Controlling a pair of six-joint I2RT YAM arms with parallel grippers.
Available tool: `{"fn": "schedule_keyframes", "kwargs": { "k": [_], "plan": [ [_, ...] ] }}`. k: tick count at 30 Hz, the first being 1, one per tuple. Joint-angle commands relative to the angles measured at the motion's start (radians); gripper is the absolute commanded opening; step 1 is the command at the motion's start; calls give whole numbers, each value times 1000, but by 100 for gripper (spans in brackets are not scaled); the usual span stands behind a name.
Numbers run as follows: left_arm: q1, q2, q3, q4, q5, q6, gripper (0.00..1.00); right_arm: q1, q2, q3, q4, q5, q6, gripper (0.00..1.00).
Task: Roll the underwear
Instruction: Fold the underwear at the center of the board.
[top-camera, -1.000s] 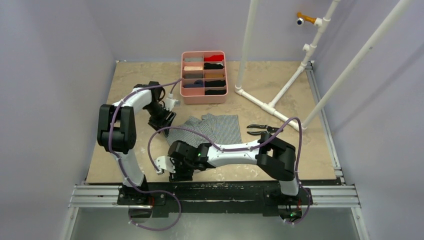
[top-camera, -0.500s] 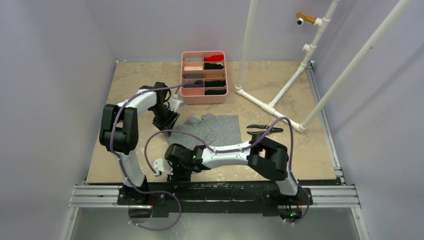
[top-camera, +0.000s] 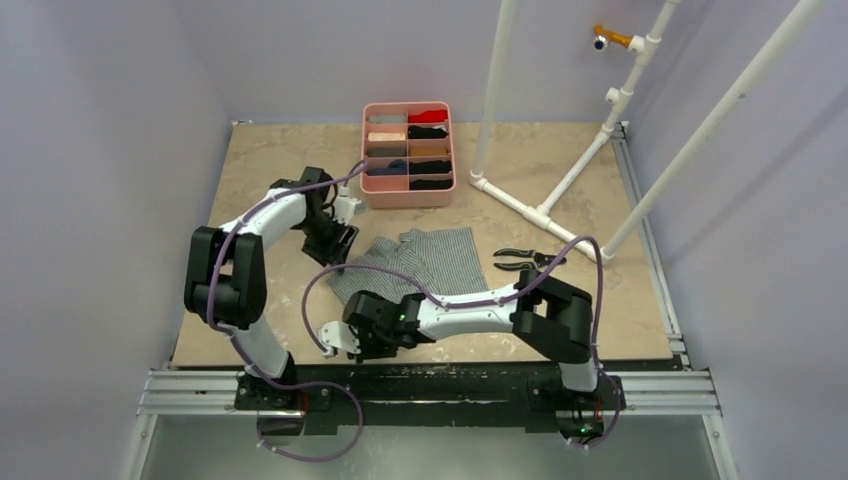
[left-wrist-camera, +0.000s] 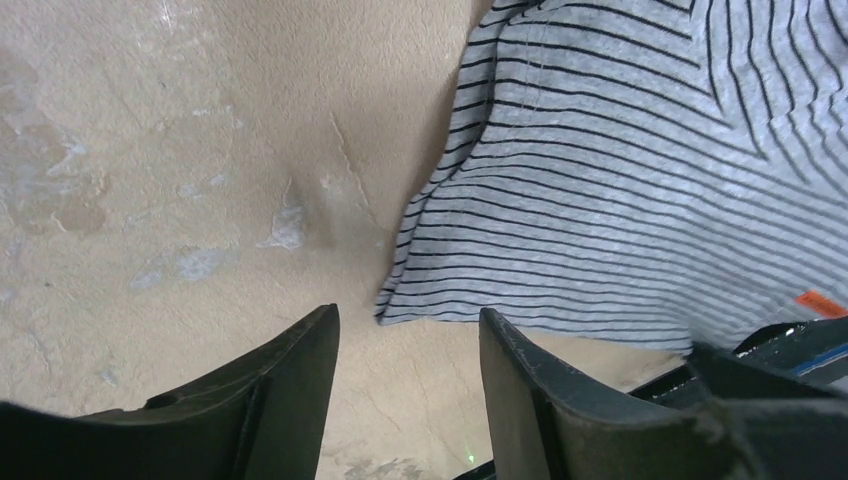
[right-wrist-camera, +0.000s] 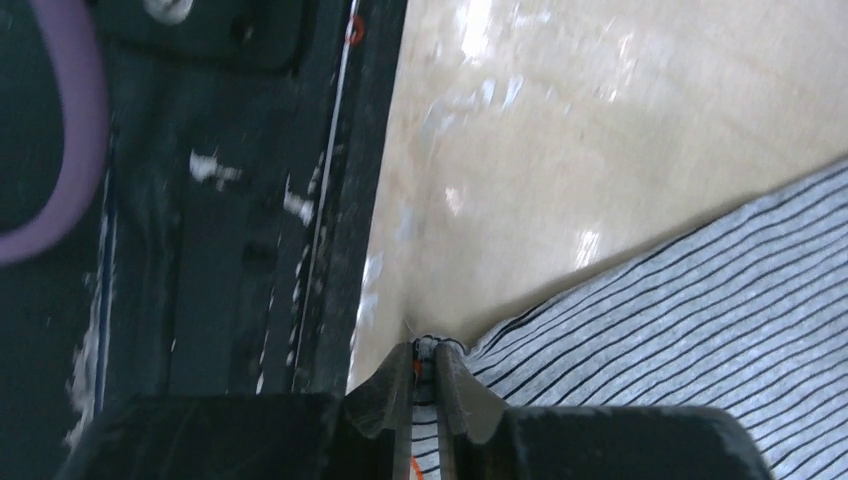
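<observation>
The grey striped underwear (top-camera: 425, 258) lies flat on the tan table, wide and rumpled at its far edge. In the right wrist view my right gripper (right-wrist-camera: 428, 352) is shut on the garment's near corner (right-wrist-camera: 640, 310), a bit of orange edge showing between the pads. From above, that gripper (top-camera: 368, 325) sits low over the cloth's near-left part, close to the table's front edge. My left gripper (left-wrist-camera: 408, 335) is open just short of another corner of the striped cloth (left-wrist-camera: 620, 190), nothing between its fingers. From above it (top-camera: 338, 256) hovers at the garment's left side.
A pink divided box (top-camera: 407, 200) with rolled garments stands at the back. Black-handled pliers (top-camera: 525, 260) lie right of the cloth. A white pipe frame (top-camera: 540, 212) rises at the right. The black base rail (top-camera: 450, 375) runs along the near edge.
My right gripper has shut on the near corner of the striped underwear. The left gripper has shifted slightly at the cloth's left side and stays open.
</observation>
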Motion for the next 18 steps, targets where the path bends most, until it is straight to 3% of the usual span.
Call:
{"fn": "schedule_keyframes", "kwargs": {
  "k": [1,9,18],
  "plan": [
    [-4,-87,-38,10,9,3,54,-13,-112,-100,-61,15,-32,7],
    [-2,-276,-118,36,-12,130,62,-144,-292,-229,-120,-118,-87,0],
    [-4,-406,-217,94,102,279,69,-302,-471,-353,-176,-184,-118,0]
  ]
}}
